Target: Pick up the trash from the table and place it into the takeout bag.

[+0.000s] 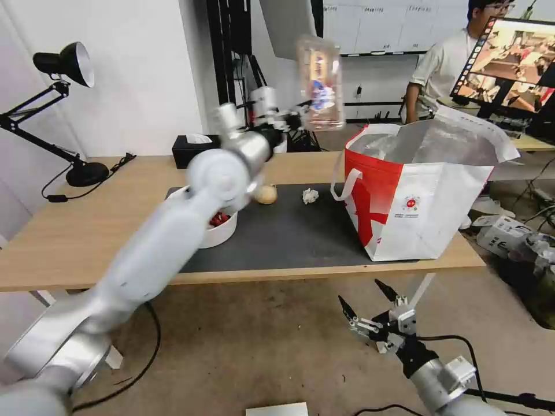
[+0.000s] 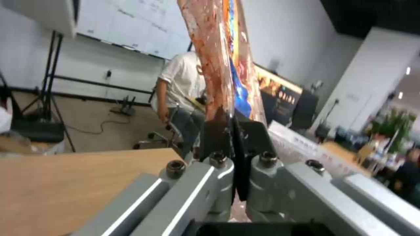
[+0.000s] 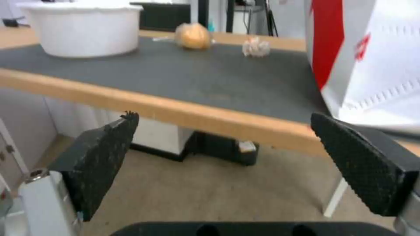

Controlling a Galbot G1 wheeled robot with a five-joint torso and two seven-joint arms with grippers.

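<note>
Head view: left hand (image 1: 298, 120) raised above the long light-wood worktop (image 1: 69, 237), clamped on the lower edge of the clear hinged plastic tray with red bits (image 1: 319, 84). Tray is upright in the air, just beside the open mouth of the large red-and-white foil-lined takeout bag (image 1: 413, 196), which stands at the right end of the dark grey rectangular mat (image 1: 283, 237). White round bowl of red scraps (image 1: 222, 228), beige wrapped lump (image 1: 266, 194) and small crumpled white tissue (image 1: 310, 196) all on the mat. Right hand (image 1: 373, 303) low, below the worktop's front edge, fingers apart, holding nothing.

Left wrist view: fingers (image 2: 216, 134) together on the tray (image 2: 219, 55); tray smeared red inside.

Right wrist view: pads (image 3: 103, 157) wide apart; bowl (image 3: 81, 28), lump (image 3: 193, 36), tissue (image 3: 256, 47) and bag (image 3: 372, 55) seen across the mat.
</note>
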